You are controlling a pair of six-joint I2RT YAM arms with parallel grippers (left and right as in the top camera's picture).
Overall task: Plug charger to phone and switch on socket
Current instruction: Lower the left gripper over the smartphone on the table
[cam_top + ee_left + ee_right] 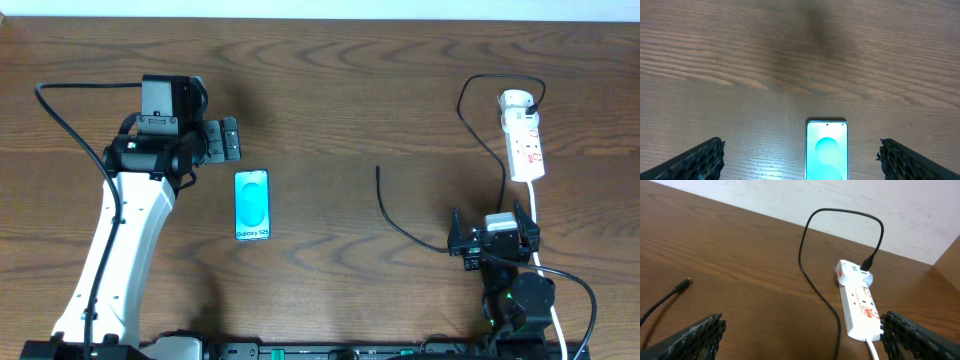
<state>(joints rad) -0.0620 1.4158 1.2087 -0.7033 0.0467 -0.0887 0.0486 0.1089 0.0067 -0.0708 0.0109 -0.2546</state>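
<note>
Light: even, moderately bright indoor light falls from above on the wooden table (330,90).
Shadows: soft and faint in the overhead view. A diffuse dark patch lies on the wood in the left wrist view.
Glare: the phone (252,204) screen glows turquoise, deepening at its oval.
Focus: wood grain is crisp. The fingertips (700,160) blur at the wrist views' lower corners.
Backdrop: the pale wall (840,200) reads bright and mottled.

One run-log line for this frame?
left gripper: open, empty | right gripper: open, empty | flat turquoise-screen smartphone: unplugged | thin black charger cable: plug end at white power strip, connector tip loose
</note>
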